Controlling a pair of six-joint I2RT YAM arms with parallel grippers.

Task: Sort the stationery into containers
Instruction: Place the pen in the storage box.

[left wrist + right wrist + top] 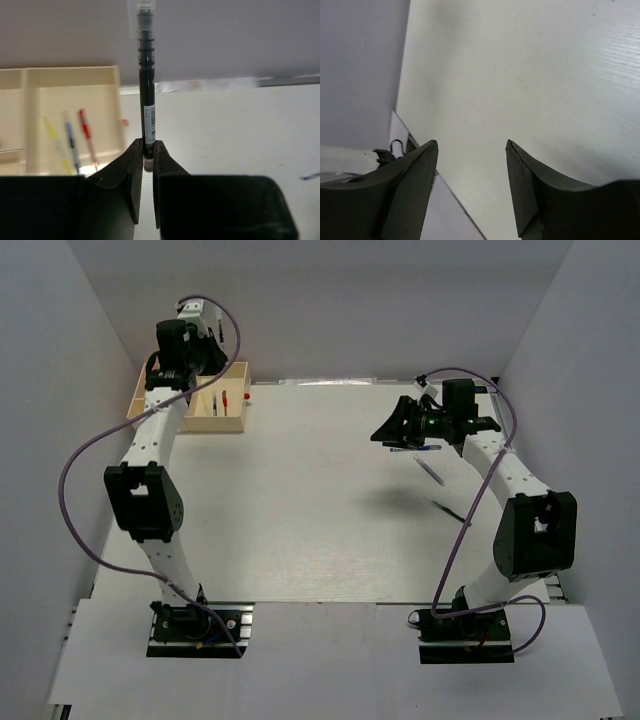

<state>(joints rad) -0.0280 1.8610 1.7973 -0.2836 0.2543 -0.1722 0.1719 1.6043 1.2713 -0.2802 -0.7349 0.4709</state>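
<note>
Holding: left end effector [148,150], fingers clamped on the lower end of the dark pen [146,75]; the pen stands upright out of the grip, with a barcode label on its barrel just above the fingertips

Tray [75,75]: cream, compartmented, ahead and to the left of the left end effector, resting on the counter [520,75]. The compartment nearest that end effector holds:
- yellow pen [55,142], farthest from the fingers
- blue pen [70,140], in the middle
- red pen [86,130], closest to the fingers

All three lie roughly parallel. A red knob [124,121] sits at the tray's side wall, between tray and dark pen

Right end effector [471,142]: fingers spread apart, bare counter showing between them

Loose on the counter, top view, all well apart from the tray:
- loose blue pen [415,449], directly beneath the right end effector
- pale pen [430,470], just nearer that arm's base
- dark-green pen [447,510], nearer the base again
</note>
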